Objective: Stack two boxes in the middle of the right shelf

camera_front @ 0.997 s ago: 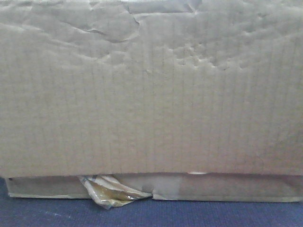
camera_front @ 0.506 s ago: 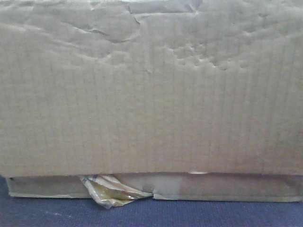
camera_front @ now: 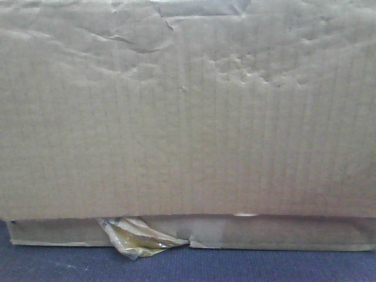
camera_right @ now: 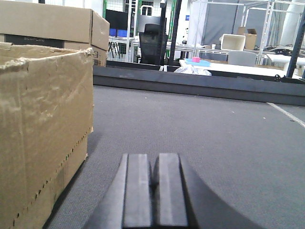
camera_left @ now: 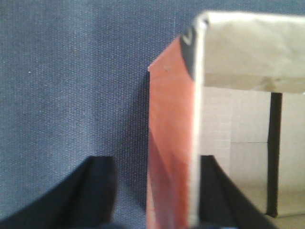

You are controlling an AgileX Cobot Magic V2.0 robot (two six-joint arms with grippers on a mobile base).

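Note:
A wide tan cardboard box (camera_front: pixel 188 111) with a wrinkly face fills the front view. A wad of yellowed tape (camera_front: pixel 138 238) hangs at its lower edge above blue carpet. In the left wrist view my left gripper (camera_left: pixel 155 191) is open and straddles the upright wall (camera_left: pixel 171 143) of an open box. The right finger is against the inner side. The left finger stands apart from the wall, outside it. My right gripper (camera_right: pixel 151 171) is shut and empty, low over the carpet, to the right of a tan box (camera_right: pixel 43 129). A second box (camera_right: pixel 52 21) stands behind it. The shelf is out of view.
Grey-blue carpet (camera_right: pixel 200 124) stretches ahead of the right gripper to a dark low rail (camera_right: pixel 200 86). Beyond it are an office chair (camera_right: pixel 153 43), tables and metal frames.

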